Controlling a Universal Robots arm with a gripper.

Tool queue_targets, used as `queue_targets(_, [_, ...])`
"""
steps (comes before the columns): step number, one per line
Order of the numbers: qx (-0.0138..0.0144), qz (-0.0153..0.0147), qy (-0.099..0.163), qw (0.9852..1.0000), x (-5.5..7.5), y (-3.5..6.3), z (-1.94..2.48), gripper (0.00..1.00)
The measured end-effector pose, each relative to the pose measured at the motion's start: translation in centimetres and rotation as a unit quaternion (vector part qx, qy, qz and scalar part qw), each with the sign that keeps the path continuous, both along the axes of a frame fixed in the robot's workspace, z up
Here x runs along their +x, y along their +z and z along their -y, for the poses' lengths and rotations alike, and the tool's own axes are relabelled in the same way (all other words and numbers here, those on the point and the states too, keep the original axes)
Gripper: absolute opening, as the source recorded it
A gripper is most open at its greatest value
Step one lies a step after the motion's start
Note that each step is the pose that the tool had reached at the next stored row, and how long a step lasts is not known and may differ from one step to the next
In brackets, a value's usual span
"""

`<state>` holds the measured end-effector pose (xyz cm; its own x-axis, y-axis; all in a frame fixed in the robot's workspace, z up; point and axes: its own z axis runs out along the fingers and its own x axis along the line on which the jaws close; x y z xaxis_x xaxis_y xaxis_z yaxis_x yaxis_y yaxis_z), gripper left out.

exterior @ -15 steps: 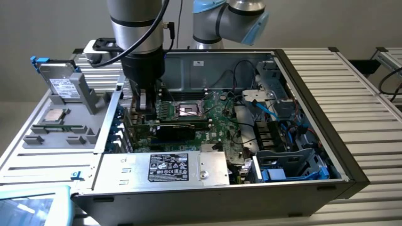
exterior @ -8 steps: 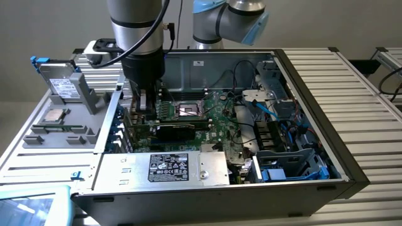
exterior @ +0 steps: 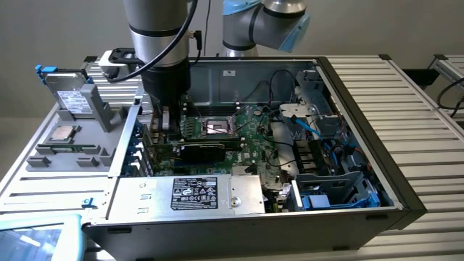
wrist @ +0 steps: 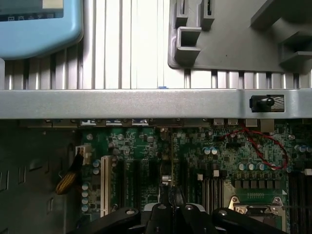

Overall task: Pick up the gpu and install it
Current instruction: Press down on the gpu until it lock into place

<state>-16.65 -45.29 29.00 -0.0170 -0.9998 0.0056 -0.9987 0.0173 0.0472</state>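
Currently the arm (exterior: pixel 161 32) reaches straight down into the open case (exterior: pixel 348 81), at the exterior view's left side of the board (exterior: pixel 243 133). Gripper (exterior: pixel 168 128) sits low over the expansion slot area, close to the case wall on that side.

Gpu (exterior: pixel 199 149): stands on edge in the slot zone of the board, black fan block facing the exterior camera, green card edge along its top. Its upper edge lies directly under the gripper. Whether the card is fully seated in its slot cannot be told.

Wrist view: gripper (wrist: pixel 170 202) fingers are drawn together, pinched on a thin metal edge (wrist: pixel 166 183) that rises between them; this edge appears to belong to the gpu. Beyond it lie the board's slots, a white slot (wrist: pixel 104 185) to one side, the CPU socket (wrist: pixel 258 202) to the other, and a red wire (wrist: pixel 265 148) looping over the components.

Exterior view, other items: power supply (exterior: pixel 192 193) with a black label at the near edge of the case; blue cables (exterior: pixel 312 128) toward the exterior view's right; a grey fixture tray (exterior: pixel 69 152) outside the case on the exterior view's left, with a silver drive (exterior: pixel 71 100) standing upright in it and a CPU chip (exterior: pixel 62 132) lying flat.
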Motion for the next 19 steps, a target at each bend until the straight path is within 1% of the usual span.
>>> queue_targets(5, [0.0005,0.0000,0.000,1.0000,0.0,-0.28,0.00,0.15])
queue_targets(19, [0.0039,0.0000,0.000,1.0000,0.0,-1.23,0.00,0.15])
